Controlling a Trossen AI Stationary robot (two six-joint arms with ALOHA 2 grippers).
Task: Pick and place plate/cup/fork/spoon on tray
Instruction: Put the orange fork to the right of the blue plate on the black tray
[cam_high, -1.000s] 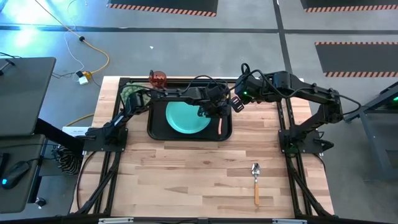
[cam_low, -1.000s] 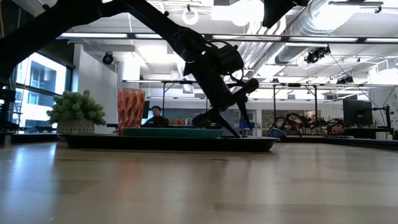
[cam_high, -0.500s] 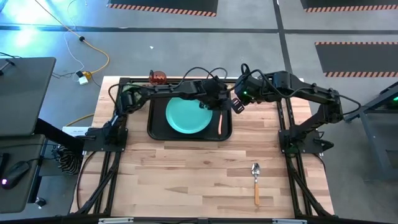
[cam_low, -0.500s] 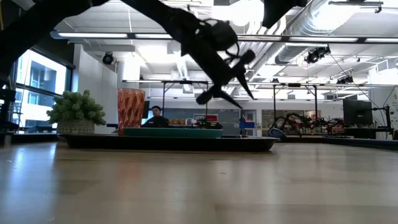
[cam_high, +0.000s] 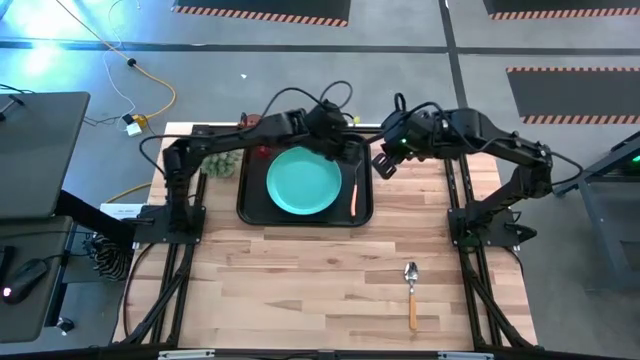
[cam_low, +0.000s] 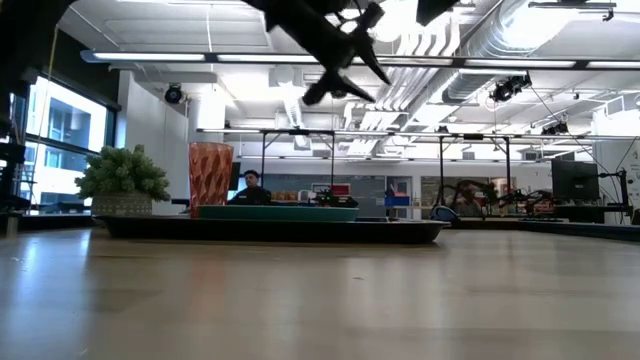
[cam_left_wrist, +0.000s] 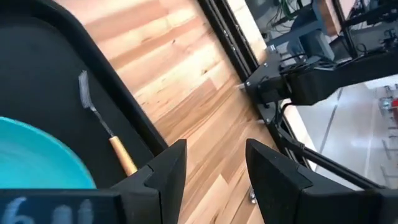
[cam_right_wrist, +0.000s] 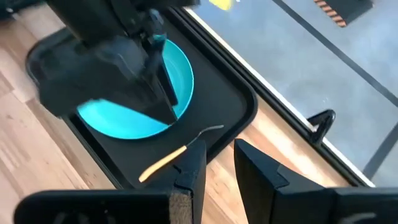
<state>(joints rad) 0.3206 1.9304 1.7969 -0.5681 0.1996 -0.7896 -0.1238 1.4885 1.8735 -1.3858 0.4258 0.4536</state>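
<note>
Left pincer (agape) above tray

A grey concrete floor surrounds the wooden table; bright windows and ceiling ducts show beyond.

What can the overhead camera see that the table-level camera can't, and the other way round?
Only the overhead view shows the spoon lying on the bare wood near the table's front, the fork lying on the tray beside the plate, and the right end effector hanging just off the tray's right edge.

Only the table-level view shows the room behind the table, with a person sitting far back, and shows the cup clearly, standing upright.

Both show the black tray, the teal plate on it, the potted plant, and the left end effector raised above the tray.
</note>
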